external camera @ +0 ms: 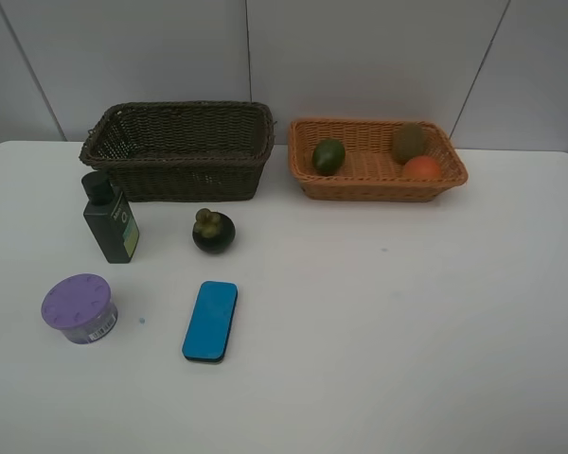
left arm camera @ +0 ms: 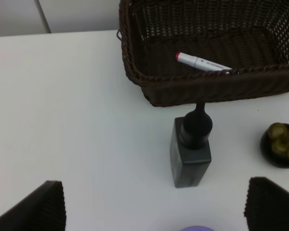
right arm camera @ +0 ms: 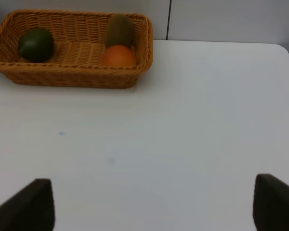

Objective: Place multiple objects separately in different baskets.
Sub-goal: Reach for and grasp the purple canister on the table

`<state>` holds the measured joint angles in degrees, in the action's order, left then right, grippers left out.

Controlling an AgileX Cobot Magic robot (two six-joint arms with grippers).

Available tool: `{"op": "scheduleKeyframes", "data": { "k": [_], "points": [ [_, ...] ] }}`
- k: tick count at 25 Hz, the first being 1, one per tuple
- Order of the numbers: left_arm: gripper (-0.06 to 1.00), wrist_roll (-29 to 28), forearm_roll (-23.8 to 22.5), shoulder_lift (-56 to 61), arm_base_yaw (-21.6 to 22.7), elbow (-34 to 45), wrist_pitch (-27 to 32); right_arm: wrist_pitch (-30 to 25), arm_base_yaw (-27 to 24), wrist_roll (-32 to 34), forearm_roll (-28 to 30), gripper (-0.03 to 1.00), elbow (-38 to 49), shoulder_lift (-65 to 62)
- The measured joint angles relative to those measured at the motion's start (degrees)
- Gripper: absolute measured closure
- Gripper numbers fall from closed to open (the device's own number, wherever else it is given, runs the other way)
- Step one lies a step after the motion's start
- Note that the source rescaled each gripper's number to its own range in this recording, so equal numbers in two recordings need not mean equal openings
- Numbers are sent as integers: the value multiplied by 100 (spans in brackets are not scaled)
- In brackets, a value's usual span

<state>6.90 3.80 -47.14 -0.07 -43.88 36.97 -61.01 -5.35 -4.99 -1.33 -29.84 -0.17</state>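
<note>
On the white table, 2 wicker baskets stood side by side along the far edge, close together but not touching: a deeper dark brown basket on the left and a shallower orange-tan basket on the right.

The orange-tan basket held 3 fruits. A green oval fruit lay at its left end, well apart from a brown kiwi at the far right. An orange-red peach sat just in front of the kiwi, touching it or nearly so.

The left wrist view showed a white marker with a red cap lying slantwise on the floor of the dark brown basket, near its front wall. The high camera could not see it behind that wall.

4 items remained on the table, all on the left side:
- A dark green bottle stood upright just in front of the dark brown basket's left corner.
- A dark mangosteen sat to the bottle's right, apart from it, with its green calyx facing up.
- A purple-lidded tub stood nearer the front, below the bottle.
- A blue eraser lay flat to the tub's right, below the mangosteen.

Neither arm appeared in the high view. The left gripper hung above the table with its jaws wide apart, clamped on nothing, and the bottle stood beyond its fingertips. The right gripper also had its jaws wide apart over bare table. It faced the orange-tan basket from well back.
</note>
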Motion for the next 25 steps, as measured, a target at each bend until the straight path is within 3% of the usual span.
{"op": "scheduleKeyframes", "data": {
  "k": [9,18,25],
  "points": [
    [-4,0,485,-1266,0,-38,-38,0,0,0,0,-3,0,0],
    [-4,62,532,-2047,-15,-45,115,0,0,0,0,-3,0,0],
    [-4,78,526,-2522,-700,-45,137,0,0,0,0,-3,0,0]
  ]
}}
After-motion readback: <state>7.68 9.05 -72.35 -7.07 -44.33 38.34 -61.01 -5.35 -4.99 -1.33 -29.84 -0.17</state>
